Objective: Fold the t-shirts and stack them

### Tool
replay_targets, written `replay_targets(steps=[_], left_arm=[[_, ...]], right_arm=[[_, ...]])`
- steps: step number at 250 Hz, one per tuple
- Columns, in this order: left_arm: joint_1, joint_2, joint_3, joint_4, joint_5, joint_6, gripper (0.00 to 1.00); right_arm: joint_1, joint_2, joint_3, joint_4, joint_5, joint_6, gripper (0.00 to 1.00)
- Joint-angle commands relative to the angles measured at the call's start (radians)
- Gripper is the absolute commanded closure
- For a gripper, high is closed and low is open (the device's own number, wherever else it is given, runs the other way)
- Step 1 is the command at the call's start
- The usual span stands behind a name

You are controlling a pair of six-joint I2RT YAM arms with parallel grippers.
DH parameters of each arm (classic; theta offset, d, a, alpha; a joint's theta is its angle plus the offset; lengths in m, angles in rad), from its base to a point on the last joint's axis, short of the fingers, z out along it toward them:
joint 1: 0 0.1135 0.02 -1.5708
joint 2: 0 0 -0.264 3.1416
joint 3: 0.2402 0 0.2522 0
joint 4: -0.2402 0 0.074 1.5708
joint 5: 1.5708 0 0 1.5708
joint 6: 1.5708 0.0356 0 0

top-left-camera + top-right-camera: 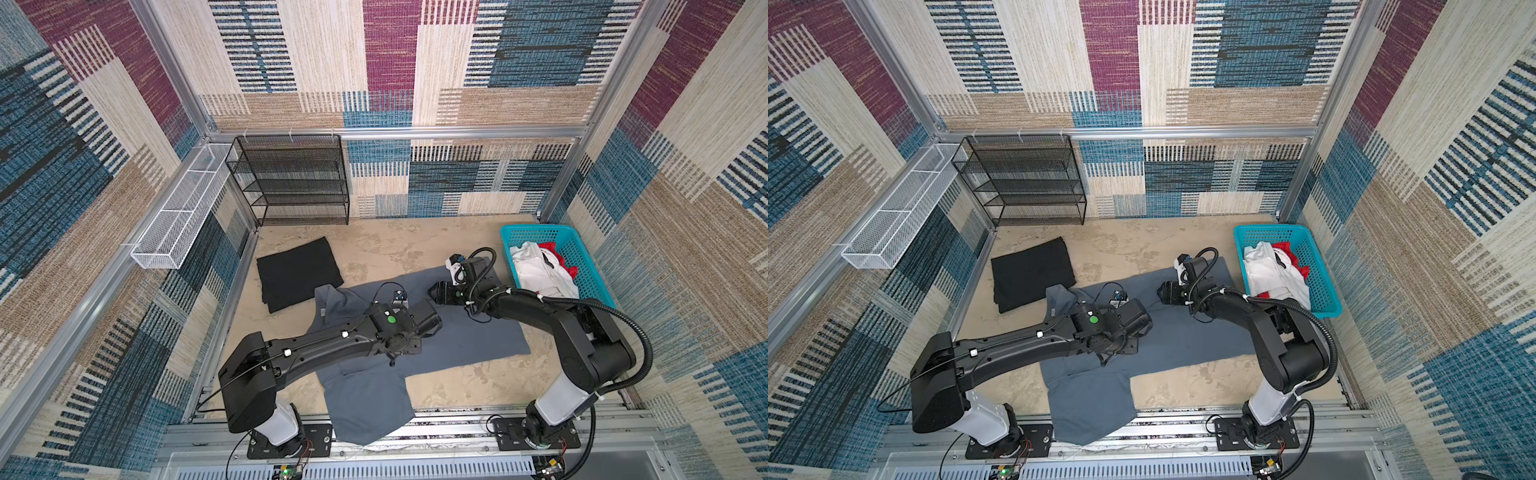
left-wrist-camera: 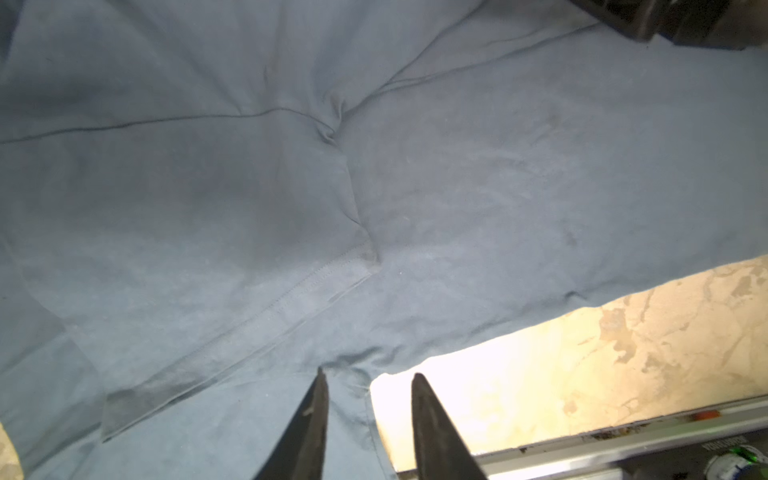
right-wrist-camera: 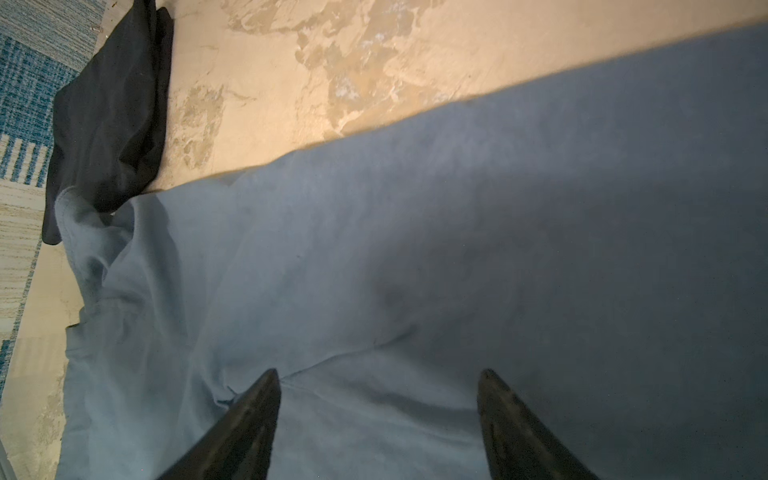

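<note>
A large slate blue-grey t-shirt [image 1: 469,336] [image 1: 1183,340] lies spread across the middle of the table, one part hanging over the front edge. A folded black t-shirt [image 1: 297,272] [image 3: 112,104] lies at the back left, touching the blue-grey one's corner. White [image 1: 536,270] and red [image 1: 557,253] t-shirts sit crumpled in the turquoise basket [image 1: 582,257]. My left gripper [image 1: 434,326] [image 2: 369,376] is low over the blue-grey shirt's [image 2: 498,187] edge, jaws apart and holding nothing. My right gripper [image 1: 434,293] [image 3: 379,372] hovers wide open over the blue-grey cloth [image 3: 457,249].
A black mesh shelf [image 1: 291,178] stands against the back wall at the left. A white wire tray [image 1: 183,208] hangs on the left wall. A metal rail [image 1: 436,419] with both arm bases runs along the front edge. Patterned walls close in three sides.
</note>
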Motion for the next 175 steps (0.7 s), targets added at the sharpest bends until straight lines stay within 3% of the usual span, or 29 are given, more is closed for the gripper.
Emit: replay_targets(steps=[1,52,86,127,175], left_arm=[[0.073,-0.044,-0.052,-0.033,-0.112,0.080,0.60],[0.498,-0.227,-0.258,0.193,-0.102,0.228,0.61],[0.729,-0.198,-0.263,0.324,-0.002,0.322,0.63],[0.860,-0.095,-0.222,0.430,0.127,0.365,0.63],[0.893,0.040,-0.118,0.440,0.194,0.392,0.63]], right_arm=[[0.000,0.008,0.021,0.002,0.006,-0.009,0.25],[0.000,0.000,0.041,-0.032,0.025,-0.019,0.24],[0.000,0.018,0.060,-0.049,0.037,-0.031,0.24],[0.000,0.043,0.074,-0.052,0.035,-0.028,0.25],[0.000,0.066,0.103,-0.068,0.037,-0.034,0.25]])
